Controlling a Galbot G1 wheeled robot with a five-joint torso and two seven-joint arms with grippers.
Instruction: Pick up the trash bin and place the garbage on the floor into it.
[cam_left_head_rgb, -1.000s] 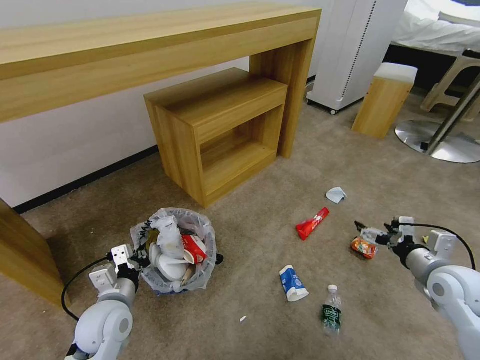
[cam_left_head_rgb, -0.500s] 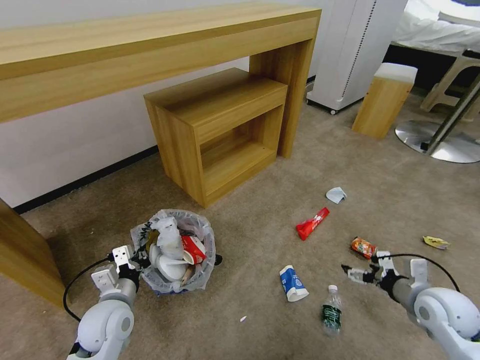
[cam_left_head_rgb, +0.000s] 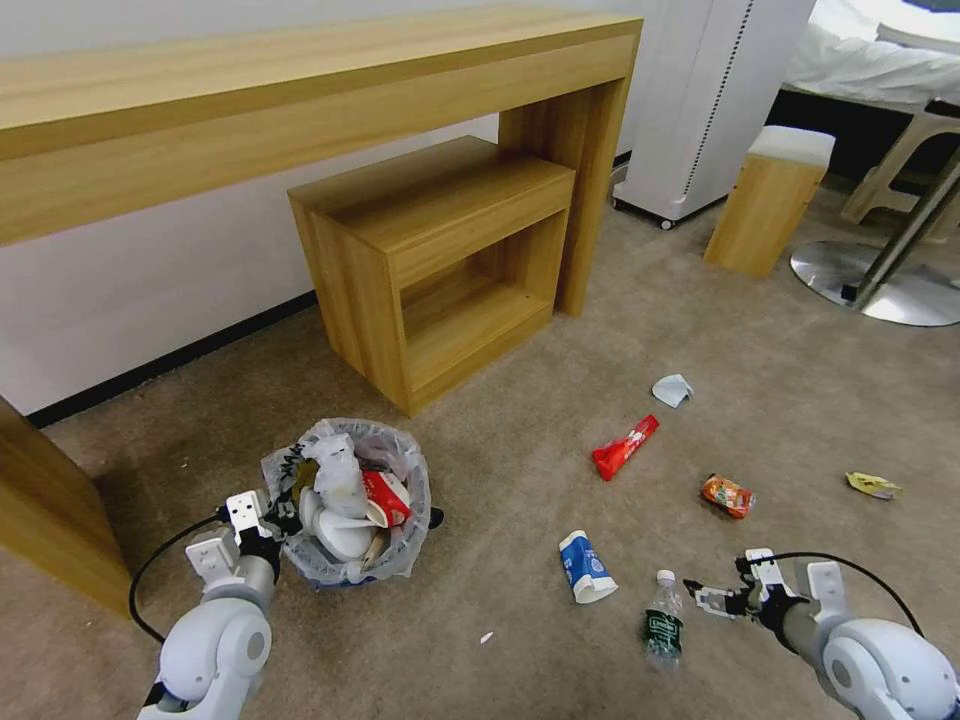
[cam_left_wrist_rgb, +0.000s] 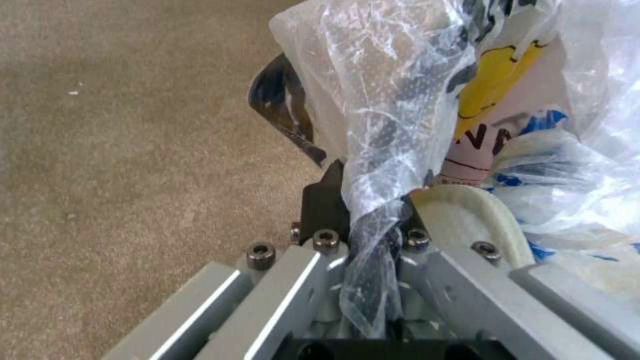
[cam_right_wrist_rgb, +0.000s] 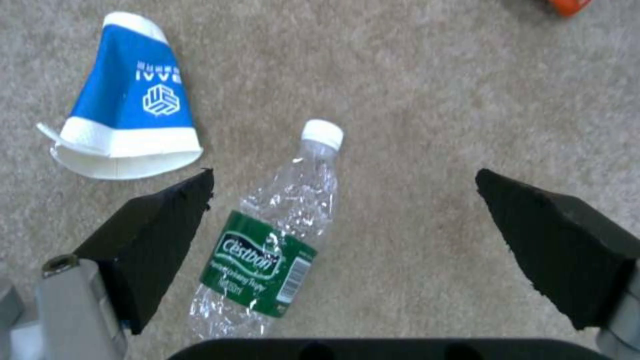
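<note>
The trash bin (cam_left_head_rgb: 352, 498), lined with a crinkly bag (cam_left_wrist_rgb: 400, 100), stands on the beige floor (cam_left_head_rgb: 520, 480), holding white slippers and a red-white carton. My left gripper (cam_left_head_rgb: 276, 522) is shut on its near rim, with bag plastic pinched between the fingers (cam_left_wrist_rgb: 325, 200). A green-labelled bottle (cam_left_head_rgb: 662, 620) lies on its side, and my right gripper (cam_left_head_rgb: 702, 598) hovers open just right of it. In the right wrist view the bottle (cam_right_wrist_rgb: 273, 250) lies between the spread fingers. Scattered around are a blue-white cup (cam_left_head_rgb: 584, 567), red wrapper (cam_left_head_rgb: 624, 447), orange wrapper (cam_left_head_rgb: 727, 495), yellow wrapper (cam_left_head_rgb: 872, 485) and white tissue (cam_left_head_rgb: 672, 389).
A wooden desk (cam_left_head_rgb: 300, 90) spans the back with a low wooden shelf unit (cam_left_head_rgb: 440, 260) beneath it. One desk leg (cam_left_head_rgb: 50, 520) stands left of the bin. A white appliance (cam_left_head_rgb: 710, 100), a wooden stool (cam_left_head_rgb: 770, 200) and a metal chair base (cam_left_head_rgb: 880, 285) stand at back right.
My right arm has drawn back from beside the orange wrapper and dropped toward the bottle. The left gripper and the bin have not moved.
</note>
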